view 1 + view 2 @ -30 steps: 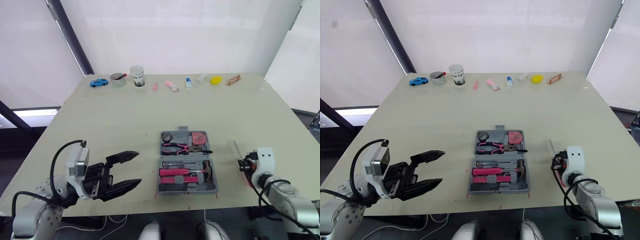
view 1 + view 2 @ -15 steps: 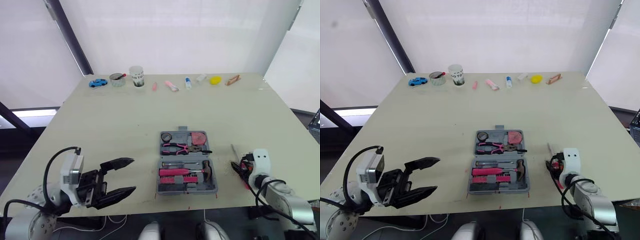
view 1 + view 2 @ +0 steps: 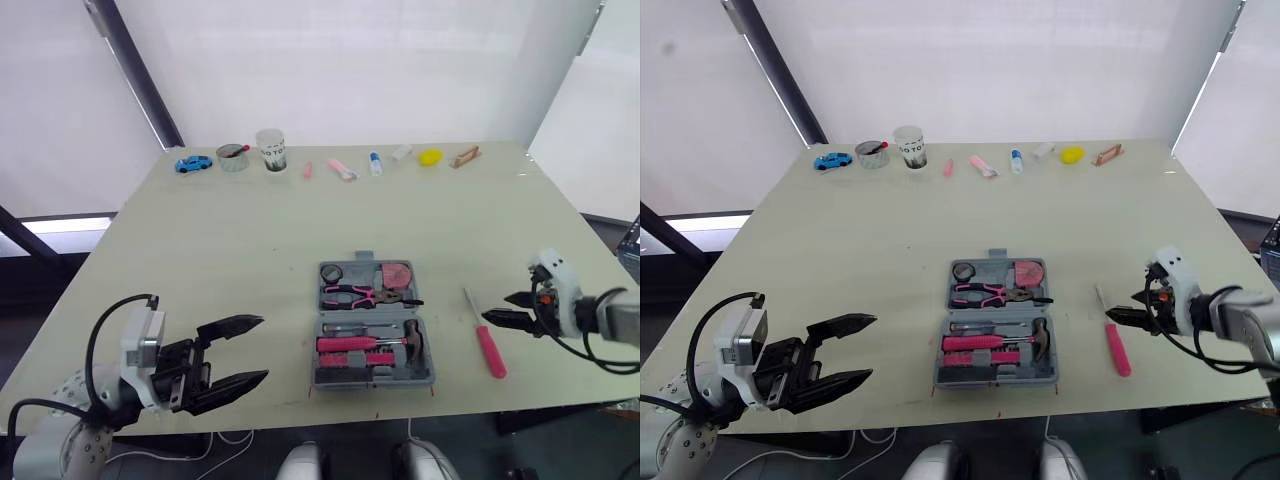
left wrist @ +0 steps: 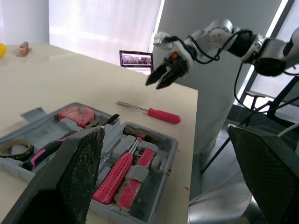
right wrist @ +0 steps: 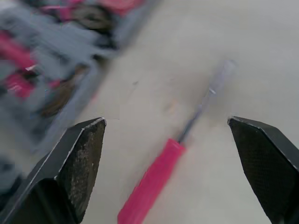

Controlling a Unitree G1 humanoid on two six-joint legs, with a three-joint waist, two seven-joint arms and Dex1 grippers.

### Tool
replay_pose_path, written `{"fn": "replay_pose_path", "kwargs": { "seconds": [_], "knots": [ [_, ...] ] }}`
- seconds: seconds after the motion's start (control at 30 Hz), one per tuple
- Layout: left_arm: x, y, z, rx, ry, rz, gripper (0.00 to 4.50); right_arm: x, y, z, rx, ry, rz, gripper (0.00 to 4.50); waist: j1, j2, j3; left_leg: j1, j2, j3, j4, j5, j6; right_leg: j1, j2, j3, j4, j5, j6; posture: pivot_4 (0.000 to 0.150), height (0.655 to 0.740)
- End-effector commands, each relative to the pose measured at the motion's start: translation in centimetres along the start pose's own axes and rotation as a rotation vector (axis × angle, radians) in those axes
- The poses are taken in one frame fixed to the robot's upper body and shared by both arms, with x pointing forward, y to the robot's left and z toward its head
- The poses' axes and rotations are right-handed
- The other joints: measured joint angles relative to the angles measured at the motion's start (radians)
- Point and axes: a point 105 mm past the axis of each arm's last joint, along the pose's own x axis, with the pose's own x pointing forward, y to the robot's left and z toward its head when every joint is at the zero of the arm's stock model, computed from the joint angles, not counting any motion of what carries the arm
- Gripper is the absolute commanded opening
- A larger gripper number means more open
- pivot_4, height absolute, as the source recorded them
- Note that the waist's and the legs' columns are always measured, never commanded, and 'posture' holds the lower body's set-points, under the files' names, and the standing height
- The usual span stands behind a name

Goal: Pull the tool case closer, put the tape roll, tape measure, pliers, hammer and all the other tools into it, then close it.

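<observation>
Since a second ago, the right gripper [image 3: 498, 310] was turned and lifted. The red screwdriver [image 3: 486, 338] was left lying flat on the table [image 3: 230, 250]. The left gripper [image 3: 262, 348] was drawn back a little toward the near edge.

From the head views, the tool case [image 3: 372, 325] was seen open near the front edge, in the middle. The pliers [image 3: 350, 295], the hammer [image 3: 411, 338], the tape measure [image 3: 398, 275] and the tape roll [image 3: 333, 273] were seen inside it. The screwdriver was seen outside, just beside the case on the right. Its long line ran from far to near, with the metal tip far and the red handle near. The right gripper was held just to its right, a little above it, with the fingers apart and nothing in them. The left gripper was held wide apart and bare too, well apart on the other side of the case. So the right arm was judged much the nearer one.

From the left wrist view, the screwdriver was seen past the case, with the right gripper up over it and not touching it.

From the right wrist view, the screwdriver was seen in the gap between the two spread fingers [image 5: 70, 163], touched by neither. A squeeze across the thin handle was judged to be needed next.
</observation>
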Motion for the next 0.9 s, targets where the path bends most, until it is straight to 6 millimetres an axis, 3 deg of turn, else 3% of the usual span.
{"fn": "replay_pose_path", "kwargs": {
  "seconds": [0.03, 0.2, 0.43, 0.77, 0.9],
  "knots": [
    [0.0, 0.1, 0.4, 0.033, 0.0, -0.01, 4.5, 0.2, -0.3, 1.4, -0.226, 0.004, 0.153, 4.39, -0.003, -0.001, 0.001, 0.0, 0.0, 0.001, 0.0, 0.0, 0.0, 0.0, 0.0, 0.0, 0.0, 0.0, 0.0, 0.15, 0.74],
    [-0.1, -0.1, 0.5, 0.043, 0.008, -0.006, 4.5, 1.9, -1.2, 1.3, -0.688, 0.105, 0.357, 4.39, -0.015, -0.003, 0.005, 0.0, 0.0, 0.005, 0.0, 0.0, 0.0, 0.0, -0.001, 0.0, -0.001, 0.002, 0.003, 0.15, 0.74],
    [-0.2, -1.1, 0.4, 0.046, 0.015, 0.021, 4.5, 2.8, -1.9, -0.7, -1.24, 0.485, 0.552, 4.39, -0.017, -0.003, 0.011, 0.0, 0.0, 0.008, -0.002, 0.0, 0.0, -0.002, -0.004, 0.001, 0.0, 0.003, 0.003, 0.15, 0.74],
    [0.1, -2.2, 0.1, 0.043, 0.001, 0.053, 4.5, 5.0, -0.4, -1.0, -1.504, 0.581, 0.754, 4.39, -0.017, -0.003, 0.012, 0.001, 0.001, 0.002, -0.002, 0.001, -0.001, -0.002, -0.005, 0.001, 0.002, 0.003, 0.003, 0.15, 0.74],
    [0.1, -2.3, 0.1, 0.044, 0.0, 0.063, 4.5, 5.7, -1.0, -1.7, -1.568, 0.675, 0.739, 4.39, -0.016, -0.002, 0.012, 0.001, 0.001, 0.001, -0.002, 0.002, -0.003, -0.002, -0.006, 0.001, 0.003, 0.001, -0.001, 0.15, 0.74]
  ]
}}
